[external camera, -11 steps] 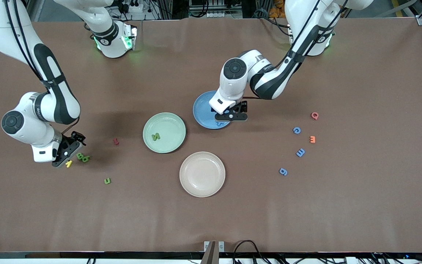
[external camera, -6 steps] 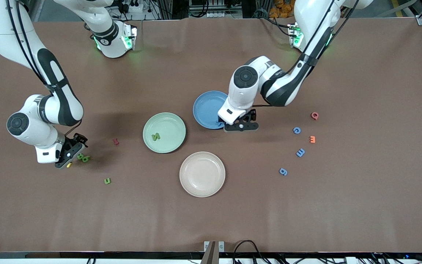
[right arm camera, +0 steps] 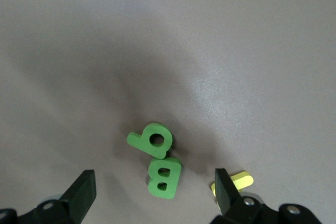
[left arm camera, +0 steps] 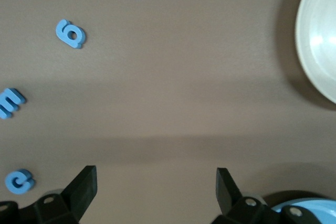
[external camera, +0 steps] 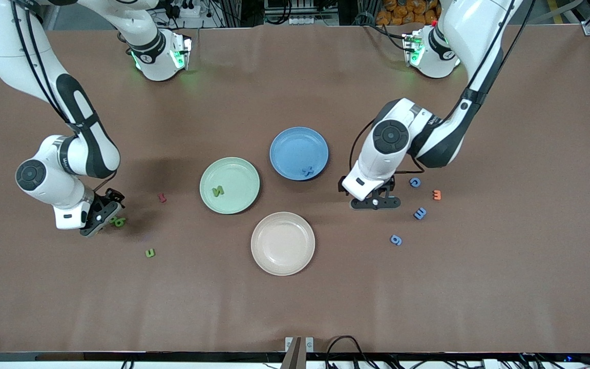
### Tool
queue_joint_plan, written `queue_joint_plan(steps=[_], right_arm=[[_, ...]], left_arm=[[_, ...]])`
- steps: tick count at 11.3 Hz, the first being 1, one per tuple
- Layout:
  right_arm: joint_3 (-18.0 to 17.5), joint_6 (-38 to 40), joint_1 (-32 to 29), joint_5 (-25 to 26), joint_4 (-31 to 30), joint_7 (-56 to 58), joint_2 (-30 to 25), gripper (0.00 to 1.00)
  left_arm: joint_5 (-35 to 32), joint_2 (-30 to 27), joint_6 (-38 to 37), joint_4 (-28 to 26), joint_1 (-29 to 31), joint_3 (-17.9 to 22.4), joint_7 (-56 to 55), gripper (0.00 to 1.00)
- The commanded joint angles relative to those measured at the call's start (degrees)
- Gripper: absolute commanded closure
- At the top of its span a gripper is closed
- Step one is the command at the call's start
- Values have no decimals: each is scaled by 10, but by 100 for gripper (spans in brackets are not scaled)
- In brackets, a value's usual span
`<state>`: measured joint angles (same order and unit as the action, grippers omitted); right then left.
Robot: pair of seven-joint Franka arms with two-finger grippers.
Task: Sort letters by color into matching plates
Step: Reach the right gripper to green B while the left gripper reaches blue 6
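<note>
Green letters (right arm camera: pixel 157 161) under right hand (right arm camera: pixel 152 192)

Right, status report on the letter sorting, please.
Left tool open, empty, over bare table beside the blue foam C. Right tool open, low over the green foam B. Yellow foam letter close beside the B.

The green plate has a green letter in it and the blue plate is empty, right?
Not quite. The green plate does hold a green letter, but the blue plate isn't empty: a blue letter lies in it near the rim, as the front view shows.
</note>
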<state>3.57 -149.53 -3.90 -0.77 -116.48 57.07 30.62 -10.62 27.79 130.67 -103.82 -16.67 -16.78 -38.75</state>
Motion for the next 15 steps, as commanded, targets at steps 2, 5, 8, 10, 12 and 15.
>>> queue_joint_plan(steps=[2, 5, 8, 10, 12, 15], right_arm=[[-8, -11, -15, 9, 5, 7, 8, 0], [-8, -23, -16, 9, 4, 8, 15, 0], [-8, -30, -16, 9, 2, 8, 17, 0], [-8, -30, -15, 9, 1, 8, 17, 5], [-8, -30, -16, 9, 1, 8, 17, 11], [-9, -30, -18, 9, 0, 8, 17, 17]], left_arm=[[-14, -14, -6, -26, 8, 41, 109, 0], [-16, -9, 19, -31, 7, 65, 133, 0], [-25, -2, 63, -28, 7, 85, 126, 0], [-29, 4, 104, -30, 8, 88, 133, 0], [-30, 25, 145, -28, 8, 94, 188, 0], [-30, 59, 199, -28, 6, 109, 248, 0]])
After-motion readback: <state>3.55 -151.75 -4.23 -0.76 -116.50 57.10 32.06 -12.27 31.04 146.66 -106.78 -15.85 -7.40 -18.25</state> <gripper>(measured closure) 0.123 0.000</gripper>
